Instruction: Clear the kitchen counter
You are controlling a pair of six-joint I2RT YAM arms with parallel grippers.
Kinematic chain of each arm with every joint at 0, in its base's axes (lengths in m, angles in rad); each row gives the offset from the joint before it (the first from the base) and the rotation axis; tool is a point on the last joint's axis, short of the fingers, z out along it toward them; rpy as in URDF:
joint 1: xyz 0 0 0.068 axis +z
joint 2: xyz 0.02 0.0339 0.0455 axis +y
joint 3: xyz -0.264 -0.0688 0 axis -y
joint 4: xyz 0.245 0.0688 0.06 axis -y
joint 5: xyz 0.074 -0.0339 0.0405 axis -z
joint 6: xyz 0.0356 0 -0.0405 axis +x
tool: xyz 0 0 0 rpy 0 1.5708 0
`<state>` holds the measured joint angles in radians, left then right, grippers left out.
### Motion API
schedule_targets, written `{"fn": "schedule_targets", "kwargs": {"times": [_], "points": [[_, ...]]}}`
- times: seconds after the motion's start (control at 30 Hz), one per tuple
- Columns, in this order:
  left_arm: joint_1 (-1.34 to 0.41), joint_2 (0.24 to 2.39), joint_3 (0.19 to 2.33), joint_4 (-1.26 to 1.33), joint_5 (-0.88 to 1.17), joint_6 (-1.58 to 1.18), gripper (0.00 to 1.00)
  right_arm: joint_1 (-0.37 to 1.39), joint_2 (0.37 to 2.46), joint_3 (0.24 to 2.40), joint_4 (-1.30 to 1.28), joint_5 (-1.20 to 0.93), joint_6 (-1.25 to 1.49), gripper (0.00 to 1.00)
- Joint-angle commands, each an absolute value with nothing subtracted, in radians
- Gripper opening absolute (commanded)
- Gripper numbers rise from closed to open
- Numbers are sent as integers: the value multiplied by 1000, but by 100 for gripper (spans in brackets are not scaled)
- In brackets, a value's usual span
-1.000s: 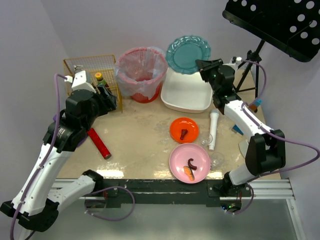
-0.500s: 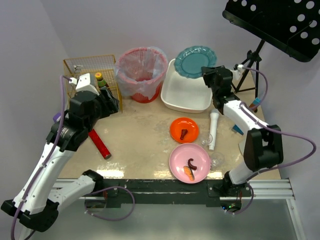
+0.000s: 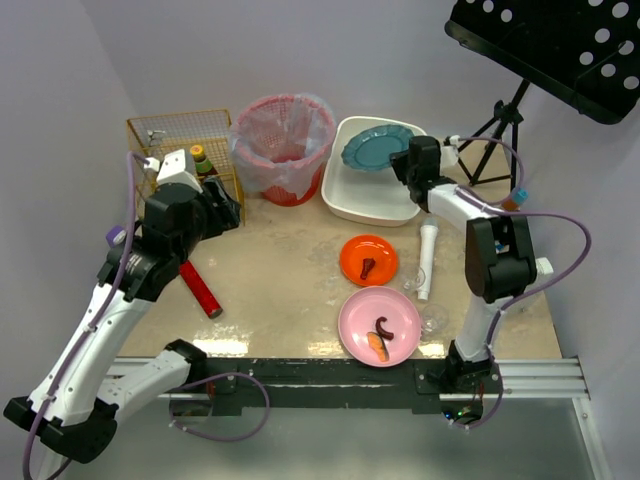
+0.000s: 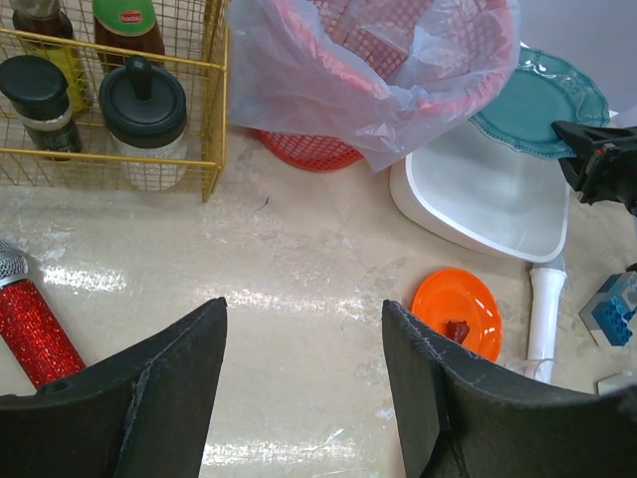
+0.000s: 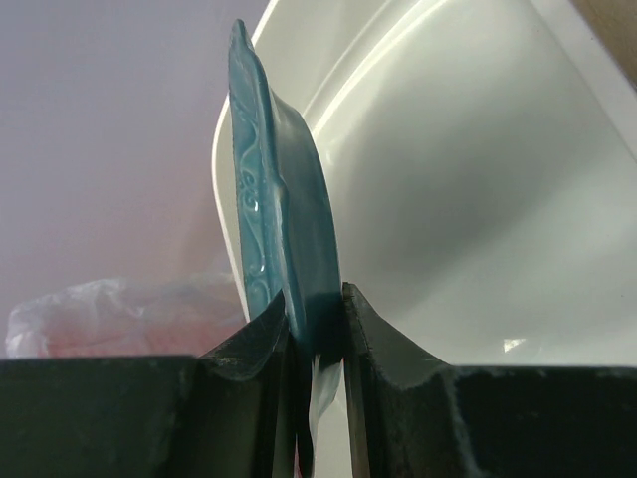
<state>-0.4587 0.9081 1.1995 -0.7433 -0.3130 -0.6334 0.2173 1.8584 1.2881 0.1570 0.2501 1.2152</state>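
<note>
The beige kitchen counter (image 3: 280, 270) carries an orange plate (image 3: 368, 259) with a dark scrap, a pink plate (image 3: 379, 326) with food bits, a white tube (image 3: 427, 260), a clear glass (image 3: 416, 280) and a red glitter microphone (image 3: 198, 286). My right gripper (image 3: 405, 165) is shut on the rim of a teal plate (image 3: 375, 150), held tilted low inside the white tub (image 3: 372, 198); the wrist view shows the teal plate (image 5: 279, 219) edge-on between the fingers (image 5: 383, 329). My left gripper (image 4: 304, 373) is open and empty, above the counter near the yellow wire basket (image 3: 180, 130).
A red bin with a plastic liner (image 3: 284, 140) stands at the back. The wire basket holds bottles and jars (image 4: 144, 110). A blue block (image 4: 609, 309) lies at the counter's right edge. A tripod and black perforated panel (image 3: 560, 40) stand at the right.
My right gripper has lowered the teal plate from above the tub down into it, tilting it flatter. My left arm has shifted slightly.
</note>
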Motion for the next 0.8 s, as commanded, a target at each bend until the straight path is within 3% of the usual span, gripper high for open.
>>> {"fn": "schedule_targets", "kwargs": {"times": [0.0,0.77], "points": [[-454,916,1201,-700,-288,-620,68,218,1854,1413,299,276,1302,0],[-454,923,1181,-727,-276,-629,68,218,2083,1511,316,227,1253,0]]}}
